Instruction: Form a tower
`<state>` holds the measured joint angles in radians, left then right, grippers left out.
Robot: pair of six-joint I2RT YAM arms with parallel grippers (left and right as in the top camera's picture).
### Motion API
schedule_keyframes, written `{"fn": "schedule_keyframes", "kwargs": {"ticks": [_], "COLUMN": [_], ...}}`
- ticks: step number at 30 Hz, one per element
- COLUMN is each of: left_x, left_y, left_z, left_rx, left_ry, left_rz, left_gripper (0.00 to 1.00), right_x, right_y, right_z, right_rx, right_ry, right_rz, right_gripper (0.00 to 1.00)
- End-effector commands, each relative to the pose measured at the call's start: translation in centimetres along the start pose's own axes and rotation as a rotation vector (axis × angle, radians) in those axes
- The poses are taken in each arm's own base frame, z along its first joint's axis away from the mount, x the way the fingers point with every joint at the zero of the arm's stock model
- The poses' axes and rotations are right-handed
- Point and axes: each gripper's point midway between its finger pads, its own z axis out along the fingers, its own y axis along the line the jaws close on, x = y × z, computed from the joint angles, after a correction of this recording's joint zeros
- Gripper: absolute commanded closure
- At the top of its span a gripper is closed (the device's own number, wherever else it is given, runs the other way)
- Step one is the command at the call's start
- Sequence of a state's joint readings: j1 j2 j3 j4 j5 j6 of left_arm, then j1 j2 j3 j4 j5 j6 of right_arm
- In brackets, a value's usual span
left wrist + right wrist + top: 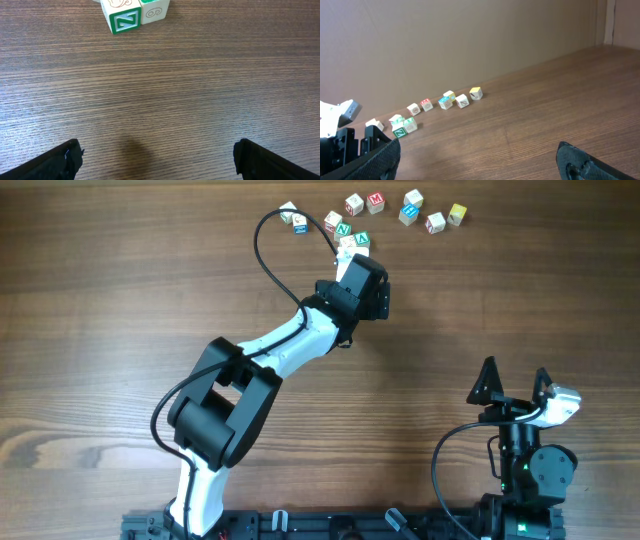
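Note:
No tower shows in any view; the small letter cubes lie loose in a row at the far edge of the table. My left gripper (157, 160) is open over bare wood, nothing between its fingers. Its wrist (360, 285) hovers just short of two touching cubes. One is pale-topped with a green N on its side (124, 21) (347, 246). The other is green-topped (154, 11) (362, 240). My right gripper (514, 370) (479, 150) stands open and empty at the near right, far from the cubes.
More single cubes lie along the back: a white and blue one (299, 223), a red M cube (376, 200), a blue-marked one (408, 215) and a yellow one (457, 214) (475, 93). A black cable (265, 250) loops from the left arm.

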<state>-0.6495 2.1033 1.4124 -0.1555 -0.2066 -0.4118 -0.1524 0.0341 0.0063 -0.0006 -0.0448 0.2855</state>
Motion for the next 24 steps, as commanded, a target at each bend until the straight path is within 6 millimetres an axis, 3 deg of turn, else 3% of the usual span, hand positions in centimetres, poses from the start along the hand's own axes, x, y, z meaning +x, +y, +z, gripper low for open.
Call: {"fn": "schedule_keyframes", "kwargs": {"ticks": [1,13,20,24], "left_x": [0.5,-0.3,-3.3,-1.9], "left_y": [-0.2,0.3,1.4,2.0], "left_z": [0.4,0.5,-1.4,-1.3], "left_rx": [0.014,0.009,0.007,-0.019], "left_ry": [0.009,-0.012,-0.072,-0.018], "left_rz": [0.013,0.0,-0.036,-0.061], "left_gripper": [0.0,0.0,0.0,0.0], "right_x": [0.0,0.0,0.0,0.0], "right_y": [0.0,0.0,0.0,0.0], "right_z": [0.0,0.0,0.0,0.0], "right_rx": [-0.004,-0.004,-0.004,-0.004], "right_ry": [0.0,0.0,0.0,0.0], "right_rz": [-0.014,-0.013,-0.013,-0.013], "right_gripper": [0.0,0.0,0.0,0.0]}}
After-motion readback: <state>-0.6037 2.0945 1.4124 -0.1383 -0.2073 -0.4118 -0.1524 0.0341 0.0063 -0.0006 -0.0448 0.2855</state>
